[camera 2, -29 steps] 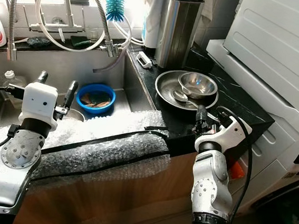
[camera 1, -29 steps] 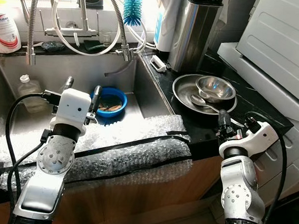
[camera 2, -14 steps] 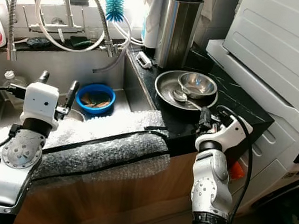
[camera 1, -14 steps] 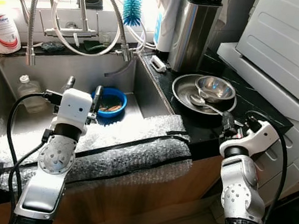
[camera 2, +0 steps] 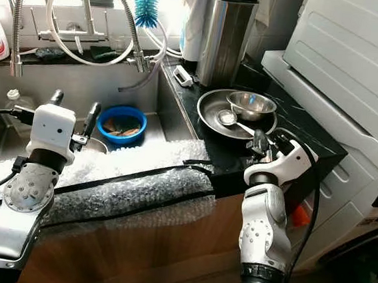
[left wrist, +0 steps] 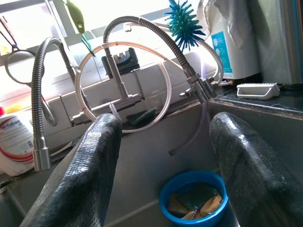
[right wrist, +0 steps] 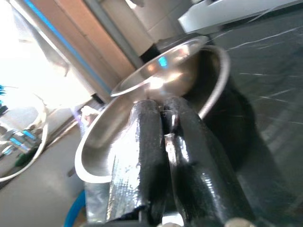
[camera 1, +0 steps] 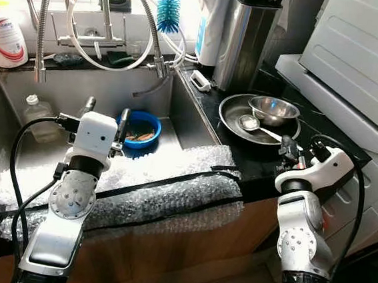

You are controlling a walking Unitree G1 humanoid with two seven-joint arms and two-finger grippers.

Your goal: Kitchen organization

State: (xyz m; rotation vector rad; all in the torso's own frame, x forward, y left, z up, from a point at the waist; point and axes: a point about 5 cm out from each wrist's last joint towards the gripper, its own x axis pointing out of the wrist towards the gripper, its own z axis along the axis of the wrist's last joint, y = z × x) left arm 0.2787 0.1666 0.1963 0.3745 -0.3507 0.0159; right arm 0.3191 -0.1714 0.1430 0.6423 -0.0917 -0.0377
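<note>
Nearest lay a sheet of bubble wrap [camera 1: 137, 190], draped over the front edge of the sink [camera 1: 19, 98] and crossed by a black strip.

Left claw [camera 1: 104, 116]: held above the sink basin just behind the wrap, its two black fingers [left wrist: 90, 175] set well apart with nothing between them; it pointed toward the back of the basin.

Blue bowl [camera 1: 138, 128]: stood on the sink floor just to the right of the left claw, holding some brownish scraps. A small clear bottle [camera 1: 36, 110] stood in the basin near the left wall.

Right claw [camera 1: 288, 153]: lay low at the near edge of the black counter [camera 1: 329, 145], right of the sink. In the right wrist view its fingers [right wrist: 151, 156] were pressed together and a thin metal handle ran in the seam between them, so the claw was clamped on the spoon [camera 1: 260, 129]. The spoon's bowl rested inside the steel plate [camera 1: 235, 112], its handle reaching over the near rim to the claw.

Steel plate: round and shallow, on the counter just beyond the right claw. A small steel bowl [camera 1: 273, 110] sat in its far part, beside the spoon's bowl.

Farther back: a small white brush [camera 1: 199, 80] on the counter by the sink corner; a tall steel utensil holder [camera 1: 245, 40]; a coiled spring faucet [camera 1: 110, 20] behind the basin; a blue bottle brush [camera 1: 167, 9] hanging above it; a white detergent bottle [camera 1: 5, 37] at the far left; a white appliance [camera 1: 364, 58] at the right.
</note>
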